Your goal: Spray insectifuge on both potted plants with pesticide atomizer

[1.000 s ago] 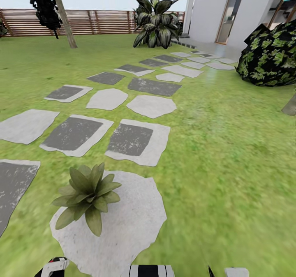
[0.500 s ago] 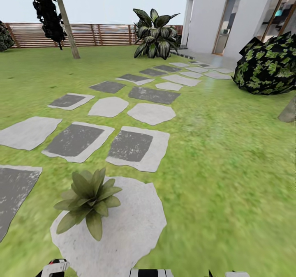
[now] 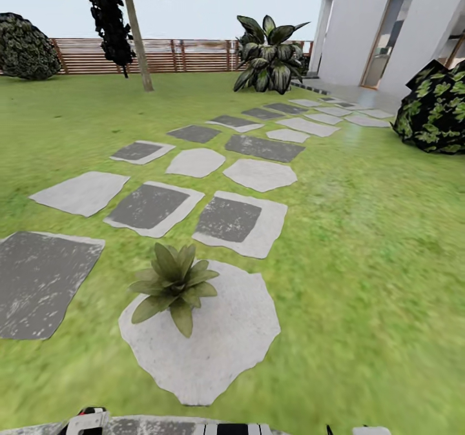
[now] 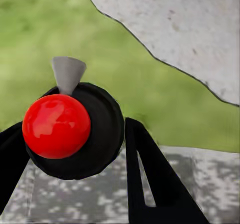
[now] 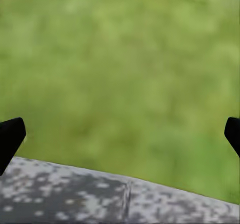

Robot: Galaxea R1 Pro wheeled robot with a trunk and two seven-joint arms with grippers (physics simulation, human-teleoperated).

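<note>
One potted plant (image 3: 173,283), a low rosette of broad green leaves, stands on a pale stepping stone (image 3: 213,344) in the lawn just ahead of me. The second potted plant is out of view. In the left wrist view, my left gripper (image 4: 75,126) is shut on the pesticide atomizer (image 4: 75,129). It is seen from above as a dark round bottle with a red cap and a grey nozzle. Its red cap (image 3: 86,420) peeks in at the head view's lower edge. My right gripper (image 5: 122,134) is open and holds nothing, above grass.
Flat stepping stones (image 3: 239,219) lead across the lawn toward a white house (image 3: 387,28). A grey speckled patio edge (image 3: 148,426) lies under me. At the back stand a brown slatted fence (image 3: 194,54), a tree trunk (image 3: 137,35) and a striped leafy plant (image 3: 271,54). At the right is a dark bush (image 3: 436,109).
The whole head view has shifted, so the camera has moved. The plant and stones now sit further right and further off in the picture. A bush shows at far left and the patio edge at the bottom.
</note>
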